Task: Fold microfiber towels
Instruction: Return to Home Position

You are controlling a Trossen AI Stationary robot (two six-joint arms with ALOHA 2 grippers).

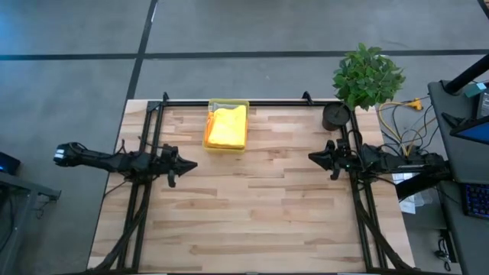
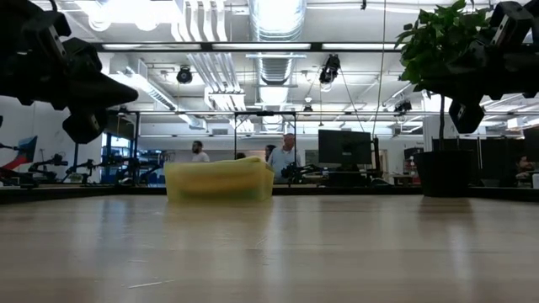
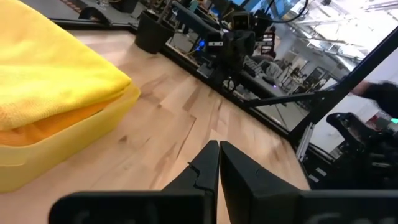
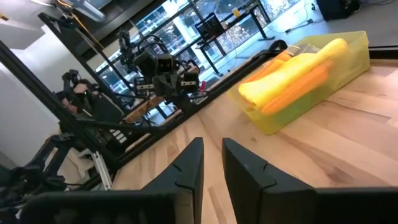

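Note:
A translucent yellow plastic tray (image 1: 238, 107) stands at the table's far middle. In it lies a folded stack of towels. The bright yellow towel (image 1: 226, 127) is on top, and it also shows in the left wrist view (image 3: 43, 68) and the right wrist view (image 4: 292, 65). An orange towel (image 3: 62, 122) shows under it. The teal and grey towels are hidden. My left gripper (image 1: 189, 165) hovers shut and empty over the table's left side. My right gripper (image 1: 312, 156) hovers over the right side, empty, its fingers a little apart (image 4: 212, 155).
A plant (image 1: 367, 75) in a black round pot (image 1: 335, 116) stands at the far right corner. Black frame rails (image 1: 229, 102) run along the far edge and both sides. People (image 2: 285, 156) stand in the room beyond the table.

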